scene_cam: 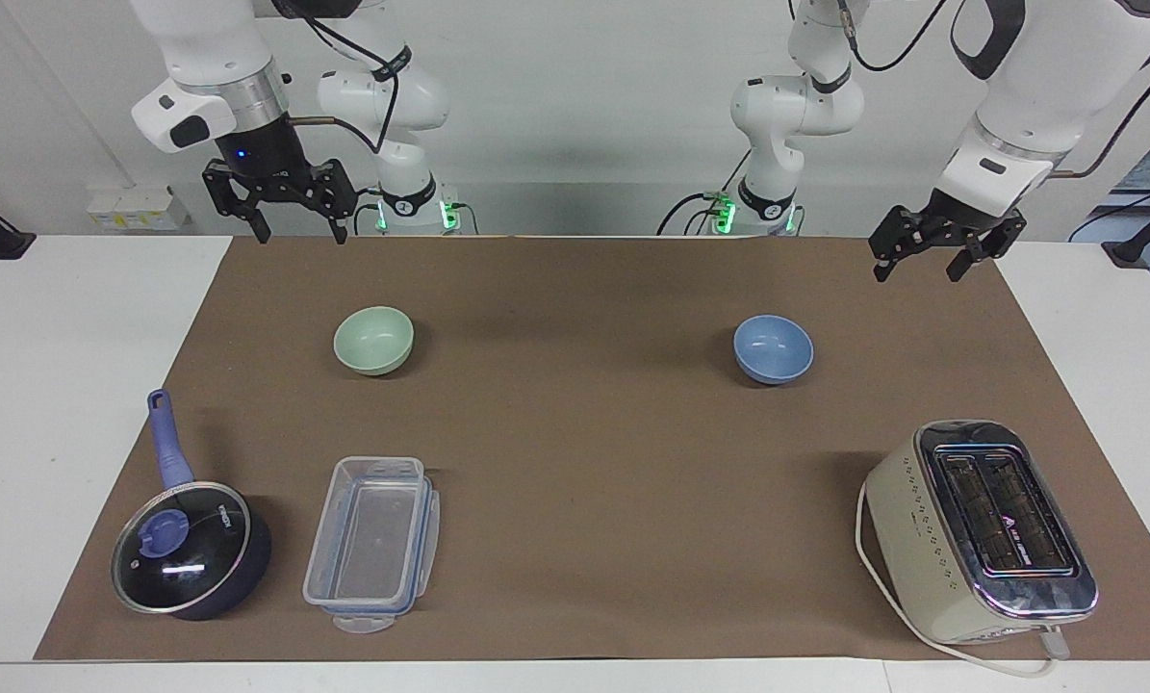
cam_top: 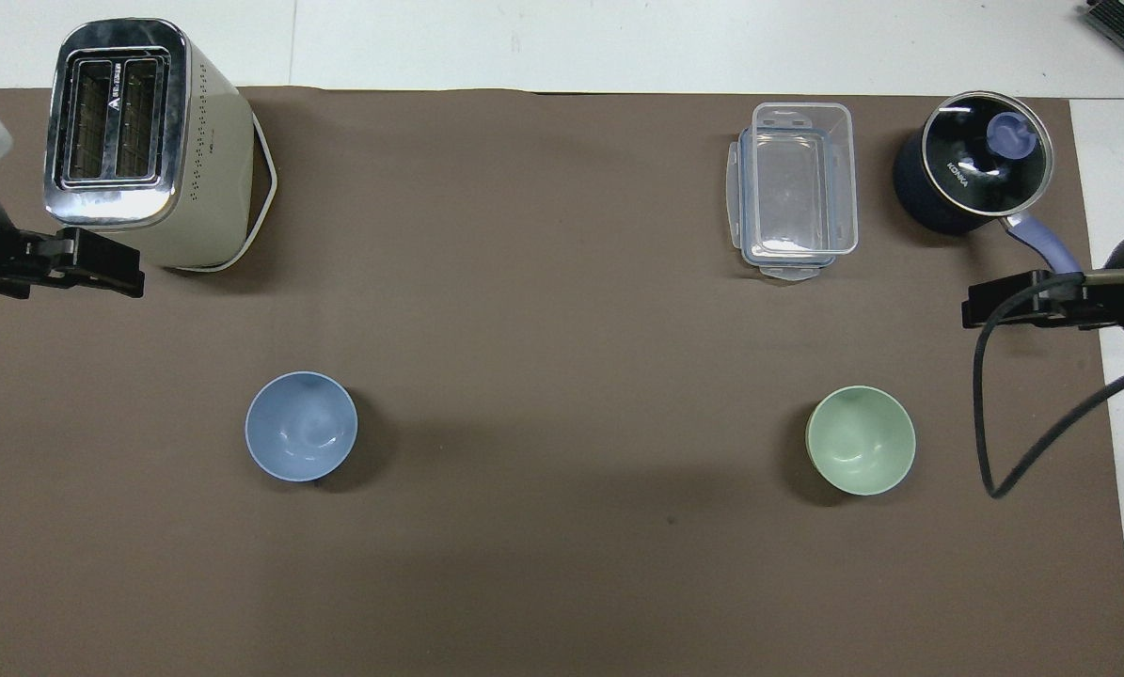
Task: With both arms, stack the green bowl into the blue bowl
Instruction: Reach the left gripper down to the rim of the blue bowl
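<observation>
The green bowl (scene_cam: pixel 373 339) stands upright and empty on the brown mat, toward the right arm's end; it also shows in the overhead view (cam_top: pixel 861 439). The blue bowl (scene_cam: pixel 773 348) stands upright and empty toward the left arm's end, level with the green bowl and well apart from it; it also shows in the overhead view (cam_top: pixel 301 426). My right gripper (scene_cam: pixel 300 231) is open and empty, raised over the mat's right side, and shows in the overhead view (cam_top: pixel 994 306). My left gripper (scene_cam: pixel 921 268) is open and empty, raised over the mat's left side, and shows in the overhead view (cam_top: pixel 101 263).
Farther from the robots than the green bowl stand a dark saucepan with a glass lid and blue handle (scene_cam: pixel 190 558) and a clear plastic container (scene_cam: pixel 372 544). A cream toaster (scene_cam: pixel 979 529) stands farther out than the blue bowl. A brown mat (scene_cam: pixel 575 462) covers the white table.
</observation>
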